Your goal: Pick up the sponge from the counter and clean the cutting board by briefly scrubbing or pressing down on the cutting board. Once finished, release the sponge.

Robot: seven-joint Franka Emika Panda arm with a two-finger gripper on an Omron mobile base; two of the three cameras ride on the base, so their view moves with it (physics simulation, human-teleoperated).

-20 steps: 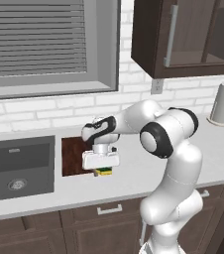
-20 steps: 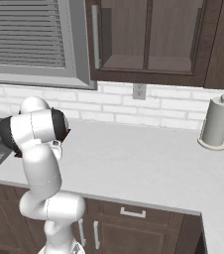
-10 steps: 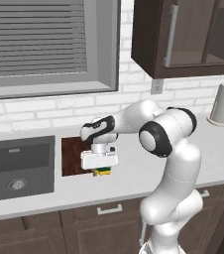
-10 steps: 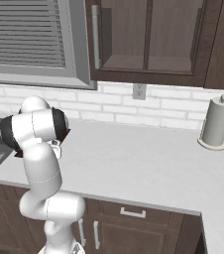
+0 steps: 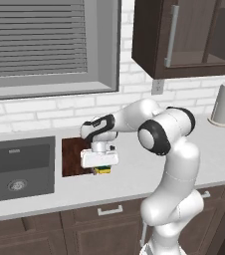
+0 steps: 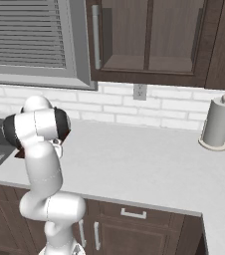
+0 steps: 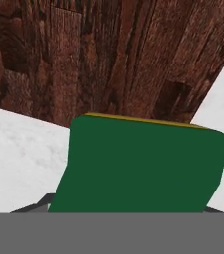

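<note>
In the left base view my gripper [image 5: 101, 168] points down at the front right corner of the dark reddish-brown cutting board [image 5: 73, 155], shut on the sponge [image 5: 104, 171]. The sponge, green over yellow, peeks out below the white hand, low over the board's edge and the light counter [image 5: 149, 172]. In the hand view the sponge's green face [image 7: 143, 168] sits between the jaws and hides the fingertips. Beyond it lie the wood-grain cutting board [image 7: 109, 59] and, on both sides, the white counter [image 7: 15, 158]. Whether the sponge touches the board, I cannot tell.
A dark grey sink [image 5: 17, 167] lies just left of the board. A paper towel roll [image 5: 223, 103] [image 6: 216, 122] stands at the far right by the brick wall. Wall cabinets hang above the counter, and a window is above the sink.
</note>
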